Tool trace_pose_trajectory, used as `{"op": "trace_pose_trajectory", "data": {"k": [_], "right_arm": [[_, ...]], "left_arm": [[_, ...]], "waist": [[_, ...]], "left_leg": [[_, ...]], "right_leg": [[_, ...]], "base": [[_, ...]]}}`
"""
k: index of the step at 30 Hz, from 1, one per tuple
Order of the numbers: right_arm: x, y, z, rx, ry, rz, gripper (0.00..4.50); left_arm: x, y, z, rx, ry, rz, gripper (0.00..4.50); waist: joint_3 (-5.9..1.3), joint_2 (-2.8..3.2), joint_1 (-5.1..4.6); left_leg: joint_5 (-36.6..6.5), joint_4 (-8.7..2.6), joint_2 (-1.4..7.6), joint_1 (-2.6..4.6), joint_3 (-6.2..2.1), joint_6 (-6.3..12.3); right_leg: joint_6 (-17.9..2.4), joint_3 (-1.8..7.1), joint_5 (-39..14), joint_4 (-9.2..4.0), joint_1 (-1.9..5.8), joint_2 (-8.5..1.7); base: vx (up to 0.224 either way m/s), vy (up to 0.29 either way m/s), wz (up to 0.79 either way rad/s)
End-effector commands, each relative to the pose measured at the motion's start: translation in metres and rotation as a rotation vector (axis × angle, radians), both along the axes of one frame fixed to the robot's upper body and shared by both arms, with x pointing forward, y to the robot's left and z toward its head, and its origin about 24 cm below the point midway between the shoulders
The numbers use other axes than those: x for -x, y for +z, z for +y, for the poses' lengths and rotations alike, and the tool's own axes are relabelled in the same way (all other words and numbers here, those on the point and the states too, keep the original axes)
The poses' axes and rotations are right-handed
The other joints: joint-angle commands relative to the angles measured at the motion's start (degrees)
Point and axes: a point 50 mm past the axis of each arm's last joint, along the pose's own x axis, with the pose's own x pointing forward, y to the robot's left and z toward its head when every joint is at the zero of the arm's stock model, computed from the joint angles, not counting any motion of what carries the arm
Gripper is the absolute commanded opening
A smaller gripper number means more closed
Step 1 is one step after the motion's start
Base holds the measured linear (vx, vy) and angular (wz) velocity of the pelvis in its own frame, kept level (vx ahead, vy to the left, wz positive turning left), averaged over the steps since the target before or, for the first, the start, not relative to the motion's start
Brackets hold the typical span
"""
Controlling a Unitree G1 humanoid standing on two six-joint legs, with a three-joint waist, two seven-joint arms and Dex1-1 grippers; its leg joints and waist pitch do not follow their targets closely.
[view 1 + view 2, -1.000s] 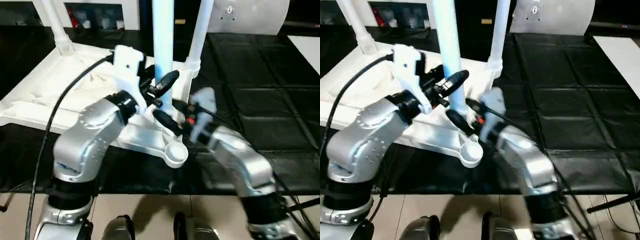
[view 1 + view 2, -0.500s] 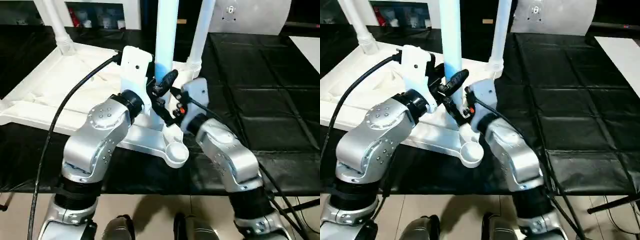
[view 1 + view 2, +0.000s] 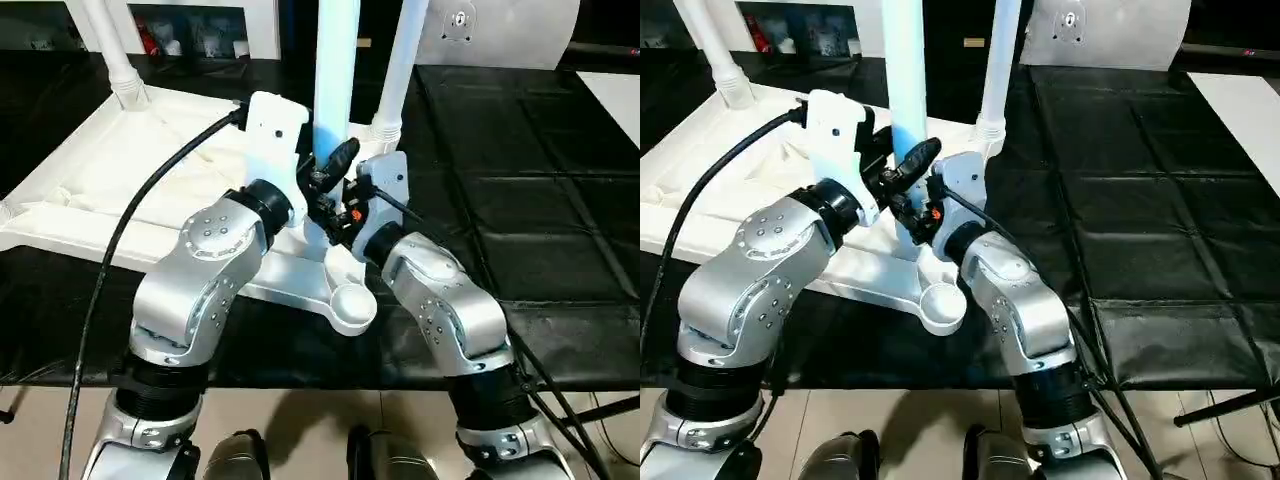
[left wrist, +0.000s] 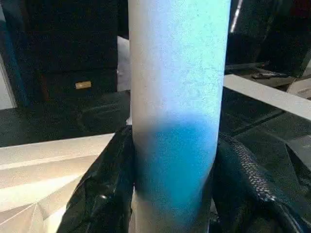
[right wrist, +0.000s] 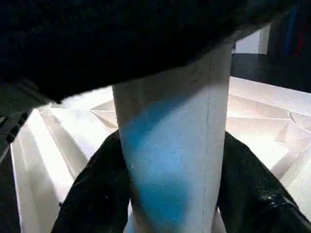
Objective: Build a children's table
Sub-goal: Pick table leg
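- On the black-covered worktable (image 3: 520, 190), the white table top (image 3: 110, 170) is lying upside down, its ribbed underside facing up.
- At the corner of the top nearest the robot, a white leg (image 3: 335, 60) is standing upright, lit with a bluish tint low down.
- The left gripper (image 3: 328, 175) is pinching this leg: in the left wrist view its black fingers (image 4: 104, 189) are pressing against either side of the tube (image 4: 177, 111).
- The right gripper (image 3: 342, 212) is clamping the same leg just below the left one; in the right wrist view its fingers (image 5: 97, 189) are hugging both sides of the tube (image 5: 170, 160).
- Just beside the held leg, toward the robot, an empty round corner socket (image 3: 350, 300) is jutting out over the black worktable.
- Behind the held leg, a second leg (image 3: 400, 65) is rising from the far right corner.
- At the far left corner, a third leg (image 3: 110, 50) is standing likewise.
- A black cable (image 3: 140, 220) is running along the left silver forearm (image 3: 205, 265).
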Motion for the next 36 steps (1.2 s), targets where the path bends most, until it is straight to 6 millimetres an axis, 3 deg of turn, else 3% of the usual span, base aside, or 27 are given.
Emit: {"op": "trace_pose_trajectory", "data": {"k": [1, 14, 16, 36], "right_arm": [[-0.003, -0.001, -0.002, 0.005, -0.002, 0.015, 2.00], [-0.007, -0.002, -0.004, 0.027, 0.008, 0.022, 1.93], [-0.007, -0.001, -0.005, 0.023, 0.006, 0.020, 1.93], [-0.006, -0.005, -0.010, 0.052, 0.004, -0.002, 1.93]], "left_arm": [[0.003, 0.008, -0.005, -0.008, -0.026, -0.031, 1.95], [0.005, 0.009, -0.008, -0.037, -0.062, -0.039, 1.95], [0.007, 0.008, -0.006, -0.011, -0.080, -0.029, 2.65], [0.009, -0.003, 0.007, 0.009, -0.102, -0.012, 2.65]], "waist": [[-5.85, -0.07, -0.11], [-5.79, -0.02, -0.10], [-5.73, 0.01, -0.10], [-5.55, -0.01, -0.14]], "left_leg": [[-10.37, -3.43, 1.89, 0.79, -0.59, 1.09], [-10.01, -3.40, 1.91, 0.79, -0.59, 1.27], [-10.07, -3.41, 1.91, 0.80, -0.59, 1.27], [-10.45, -3.52, 1.92, 0.83, -0.63, 1.15]], "right_leg": [[-7.36, 2.90, -17.76, -4.00, 3.73, -3.82], [-8.05, 2.93, -17.04, -3.89, 3.73, -3.86], [-7.99, 2.92, -17.29, -3.97, 3.71, -3.84], [-7.99, 2.90, -17.60, -4.03, 3.70, -3.87]], "base": [[0.000, 0.000, 0.00], [0.000, 0.000, 0.00], [0.000, 0.000, 0.00], [0.000, 0.000, 0.00]]}}
